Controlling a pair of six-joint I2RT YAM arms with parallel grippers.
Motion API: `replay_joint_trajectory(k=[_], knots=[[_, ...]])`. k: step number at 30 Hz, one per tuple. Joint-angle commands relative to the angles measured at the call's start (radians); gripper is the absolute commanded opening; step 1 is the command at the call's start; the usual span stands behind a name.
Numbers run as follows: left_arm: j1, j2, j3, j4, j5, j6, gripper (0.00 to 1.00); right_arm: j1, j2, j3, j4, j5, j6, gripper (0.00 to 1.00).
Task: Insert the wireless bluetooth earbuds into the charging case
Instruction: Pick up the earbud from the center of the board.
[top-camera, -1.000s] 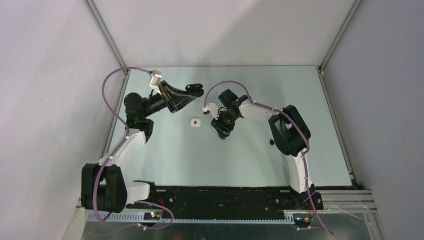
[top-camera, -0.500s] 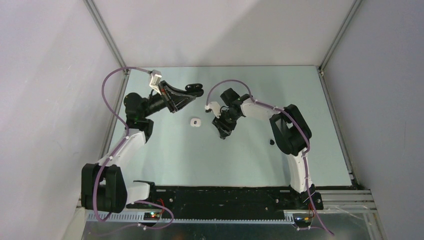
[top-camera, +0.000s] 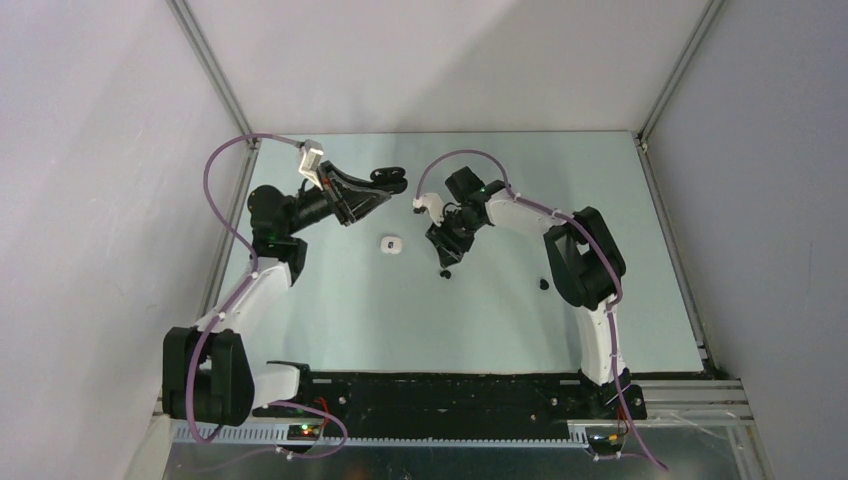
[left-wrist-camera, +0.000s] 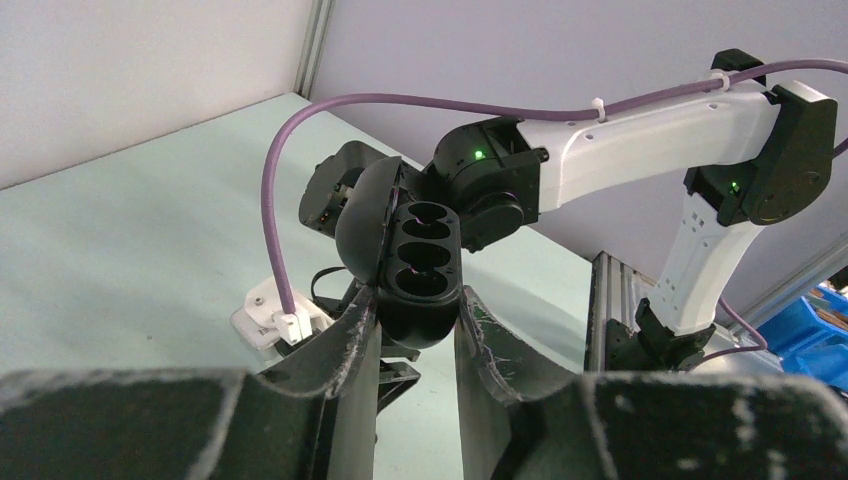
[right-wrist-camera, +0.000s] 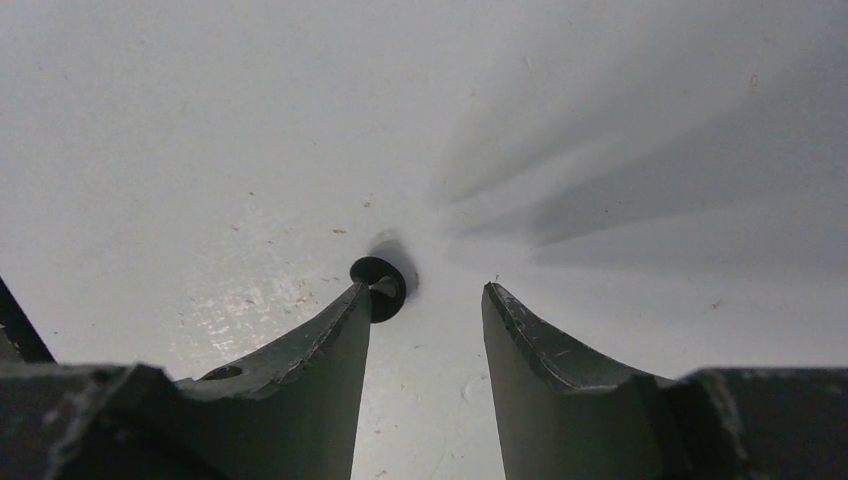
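Observation:
My left gripper (top-camera: 383, 184) is shut on the open black charging case (top-camera: 388, 176) and holds it above the table at the back. In the left wrist view the case (left-wrist-camera: 422, 285) sits between my fingers, lid (left-wrist-camera: 360, 215) hinged left, with two empty sockets showing. My right gripper (top-camera: 446, 262) points down at the table, open and empty. A black earbud (top-camera: 446, 272) lies on the table at its tips. In the right wrist view this earbud (right-wrist-camera: 381, 287) lies at the tip of the left finger (right-wrist-camera: 320, 350), outside the gap of the right gripper (right-wrist-camera: 425, 292). A second black earbud (top-camera: 543, 284) lies by the right arm.
A small white object with a dark spot (top-camera: 391, 244) lies on the table between the two grippers; I cannot tell whether it is a bud or a case. The right arm (left-wrist-camera: 600, 150) fills the space behind the held case. Enclosure walls stand at the back and sides.
My right wrist has swung back and to the right. The black earbud now shows on the table below its fingertips. The left arm and the case have not moved.

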Motion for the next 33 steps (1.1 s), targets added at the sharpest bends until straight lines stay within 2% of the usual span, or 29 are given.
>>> replay_joint_trajectory(k=[1,11,33], knots=[[0.009,-0.007,0.018,0.017,-0.013,0.015,0.0,0.004,-0.031,0.015,-0.005,0.049,-0.031,0.5],[0.009,-0.005,0.018,0.017,-0.016,0.016,0.0,0.01,0.002,0.02,-0.048,0.079,-0.077,0.49],[0.01,-0.021,-0.009,0.002,-0.026,0.033,0.0,0.049,-0.001,-0.027,-0.044,0.062,-0.055,0.49]])
